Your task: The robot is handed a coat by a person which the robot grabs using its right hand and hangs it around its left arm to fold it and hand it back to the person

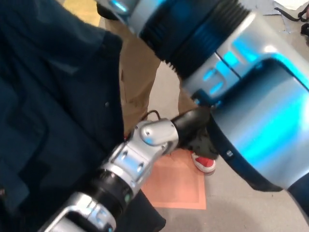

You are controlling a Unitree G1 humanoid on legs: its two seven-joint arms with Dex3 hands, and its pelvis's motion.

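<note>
1. The coat (53, 111): dark navy, fills the pic's left side top to bottom. It lies to the left of the left hand (198, 136), alongside the whole forearm. One small button (106, 104) shows near its edge.
2. Coat fabric sits behind the left arm (130, 164), & a dark fold shows below the forearm at the bottom edge. Can't tell if it's wrapped round the arm or just beside it.
3. The left hand is black, just past the silver wrist, & mostly hidden behind the right arm (251, 106). Can't tell if it's open or closed, or if it has hold of anything.
4. The right arm, a big silver/blue shell w/ a black ribbed joint, crosses above & in front of the left hand, very close to the cam. The right hand isn't visible.
5. A person's leg (137, 72) in tan trousers stands between the coat edge & the right arm, beyond the left hand. A red-and-white shoe (206, 164) is just below that hand.
6. An orange floor square (178, 186) lies under the wrist, on grey floor (241, 212).
</note>
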